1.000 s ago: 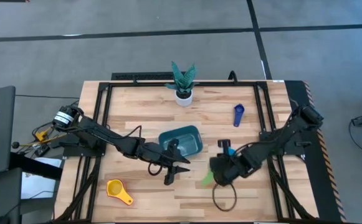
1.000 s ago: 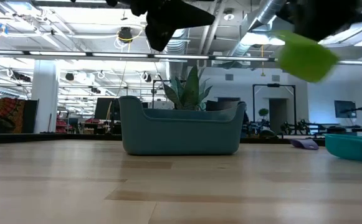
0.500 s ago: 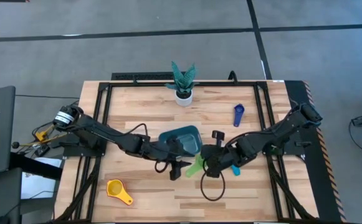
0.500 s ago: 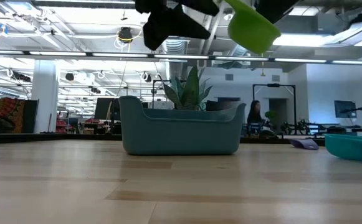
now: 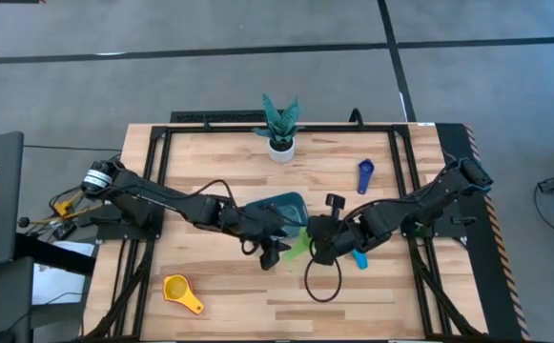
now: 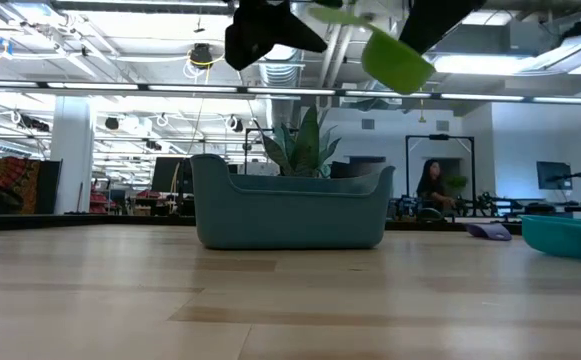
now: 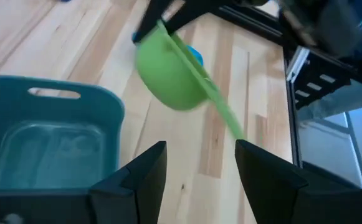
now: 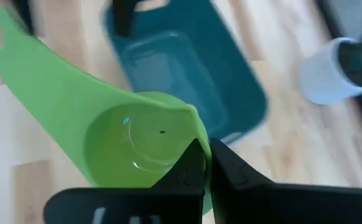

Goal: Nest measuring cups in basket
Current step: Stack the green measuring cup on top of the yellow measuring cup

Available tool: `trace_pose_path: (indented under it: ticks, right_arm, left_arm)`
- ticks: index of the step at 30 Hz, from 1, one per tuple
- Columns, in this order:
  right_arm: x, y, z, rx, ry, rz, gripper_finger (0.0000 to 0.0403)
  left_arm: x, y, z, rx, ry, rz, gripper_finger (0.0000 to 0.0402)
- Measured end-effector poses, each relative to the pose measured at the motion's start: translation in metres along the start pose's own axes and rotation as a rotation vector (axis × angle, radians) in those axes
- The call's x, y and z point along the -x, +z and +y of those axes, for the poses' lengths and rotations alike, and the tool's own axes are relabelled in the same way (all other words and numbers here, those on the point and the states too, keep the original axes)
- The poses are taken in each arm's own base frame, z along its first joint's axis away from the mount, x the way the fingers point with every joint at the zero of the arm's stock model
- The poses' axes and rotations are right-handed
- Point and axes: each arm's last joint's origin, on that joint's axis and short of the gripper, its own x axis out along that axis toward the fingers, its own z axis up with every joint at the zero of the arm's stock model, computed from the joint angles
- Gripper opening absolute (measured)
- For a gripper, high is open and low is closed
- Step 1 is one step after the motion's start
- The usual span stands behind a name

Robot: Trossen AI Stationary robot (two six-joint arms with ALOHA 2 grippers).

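Observation:
The green measuring cup (image 5: 298,243) hangs in the air just near of the teal basket (image 5: 281,211), with my right gripper (image 8: 204,146) shut on it. The cup's handle (image 7: 227,118) points toward my left gripper (image 7: 200,146). That gripper stands open, a little short of the handle's free end, and touches nothing. The basket (image 6: 290,205) rests on its flat bottom on the table; I see nothing in it in the wrist views. A yellow cup (image 5: 181,291) lies near the table's front left. A dark blue cup (image 5: 365,174) lies far right, and a light blue cup (image 5: 358,257) lies under my right arm. My right gripper pinches the green cup's bowl rim (image 8: 196,127), on the side opposite the handle, between its two fingers. The fingers slant down from the table's right. The cup is lifted clear of the table and tilted, its handle (image 8: 19,56) reaching away toward my left gripper.
A white pot with a green plant (image 5: 280,143) stands at the far edge, behind the basket. A black cable loop (image 5: 322,281) hangs below my right arm. Bare wood lies between the yellow cup and the basket.
My right gripper has carried the green cup up and toward the table's left and far side, close to the basket's near right corner. The cup has turned so that its handle points at my left gripper. My left gripper has risen and rolled.

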Motion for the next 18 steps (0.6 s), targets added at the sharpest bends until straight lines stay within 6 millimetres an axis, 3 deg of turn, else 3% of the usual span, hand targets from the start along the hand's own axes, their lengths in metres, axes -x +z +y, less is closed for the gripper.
trace_pose_path:
  ticks: [6,18]
  right_arm:
    - [0.004,-0.004,0.004,-0.003,-0.028,-0.008,0.0018]
    - [0.002,-0.001,0.0,-0.017,-0.07,-0.034,0.0024]
  left_arm:
    - [0.013,0.005,-0.007,0.027,0.008,-0.047,0.0181]
    - [0.008,0.013,0.0,0.056,0.006,-0.101,0.0181]
